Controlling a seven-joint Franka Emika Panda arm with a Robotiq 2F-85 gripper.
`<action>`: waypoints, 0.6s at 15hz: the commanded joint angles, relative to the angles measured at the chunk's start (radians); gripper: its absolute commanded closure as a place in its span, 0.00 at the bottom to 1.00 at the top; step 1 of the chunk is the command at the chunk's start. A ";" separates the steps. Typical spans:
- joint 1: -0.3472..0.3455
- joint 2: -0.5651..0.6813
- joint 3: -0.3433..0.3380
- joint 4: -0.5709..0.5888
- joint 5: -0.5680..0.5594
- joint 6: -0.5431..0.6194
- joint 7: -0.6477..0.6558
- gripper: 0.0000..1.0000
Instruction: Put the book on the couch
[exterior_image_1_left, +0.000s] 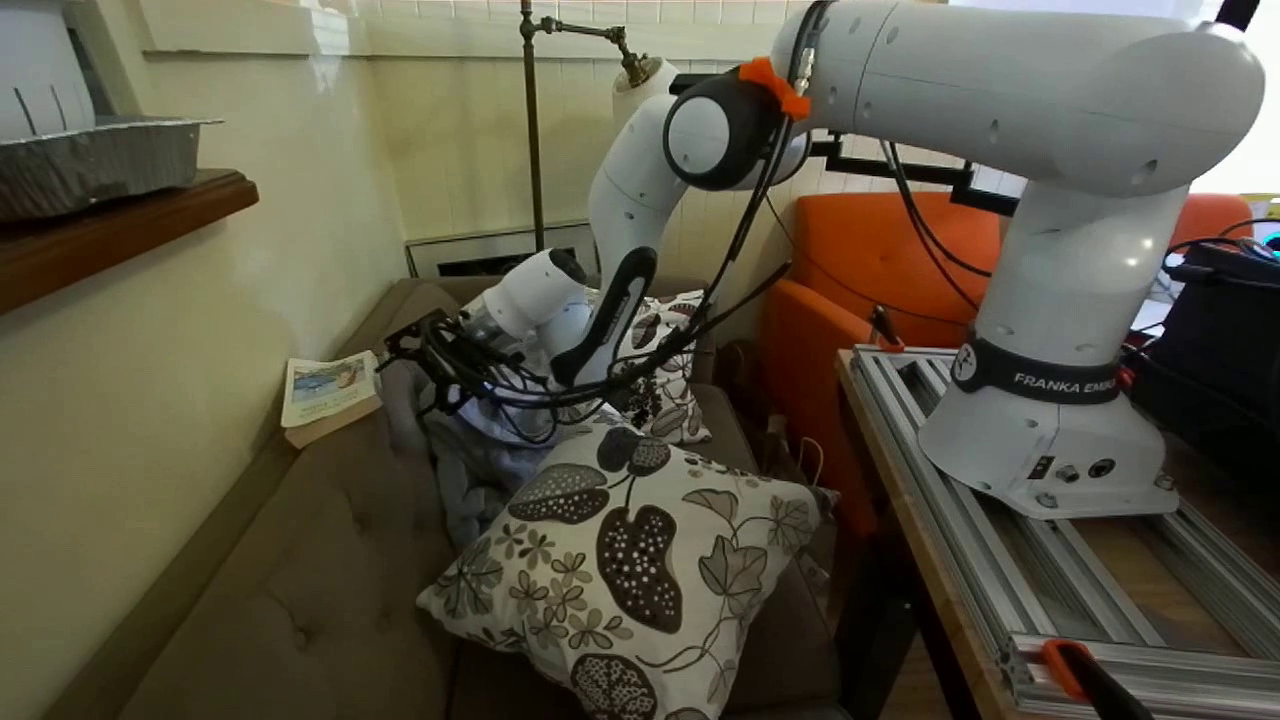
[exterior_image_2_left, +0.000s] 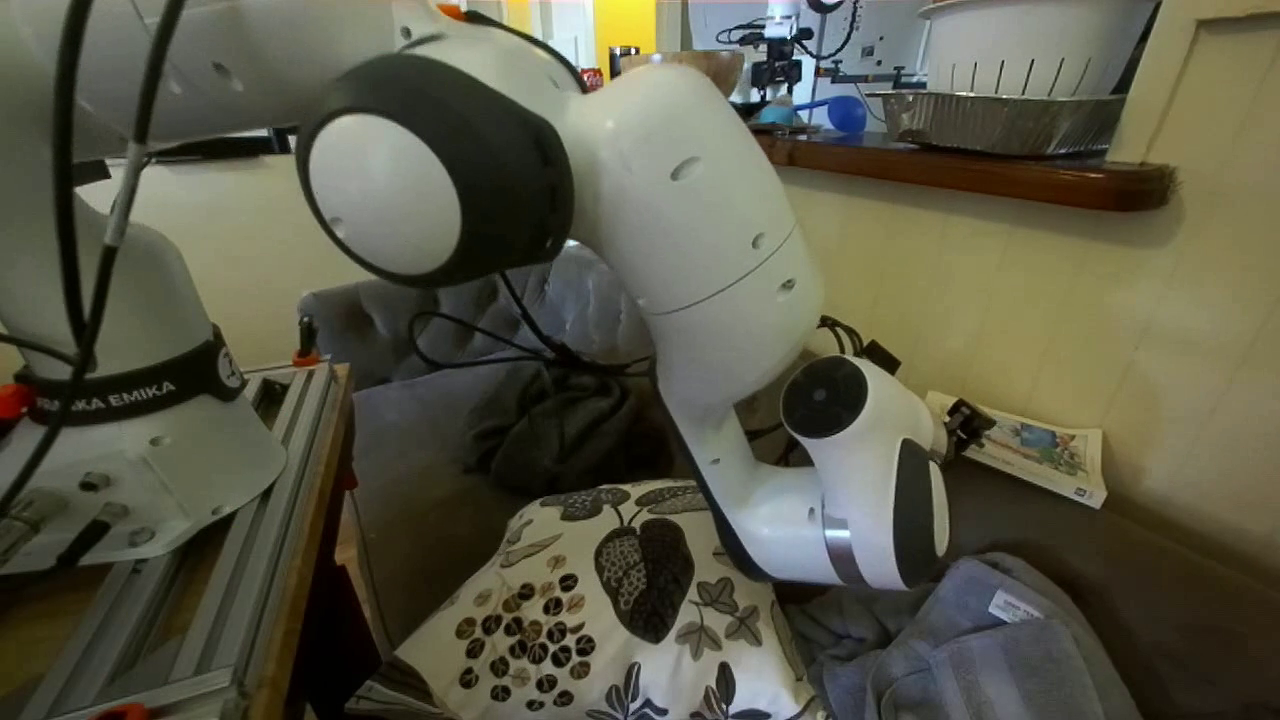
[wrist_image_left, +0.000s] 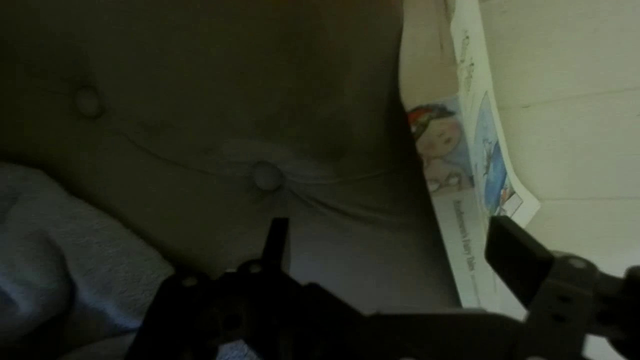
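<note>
The book rests on top of the back of the taupe couch, against the wall, and shows in both exterior views. Seen from the wrist, its printed spine faces the jaws and the pale cover is turned upward. My gripper is open: one finger is over the couch fabric, while the opposite finger overlaps the book's cover side. Whether that finger touches the cover I cannot tell. In an exterior view the gripper hides part of the book.
A grey towel is draped over the couch below the wrist. Leaf-patterned pillows fill much of the seat. Above the couch back juts a wooden shelf holding a foil tray. An orange armchair stands beyond the robot's table.
</note>
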 joint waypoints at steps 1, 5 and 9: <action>-0.039 -0.218 -0.070 -0.236 -0.268 0.077 0.263 0.00; 0.017 -0.380 -0.233 -0.402 -0.344 0.338 0.233 0.00; 0.137 -0.580 -0.428 -0.493 -0.534 0.437 0.302 0.00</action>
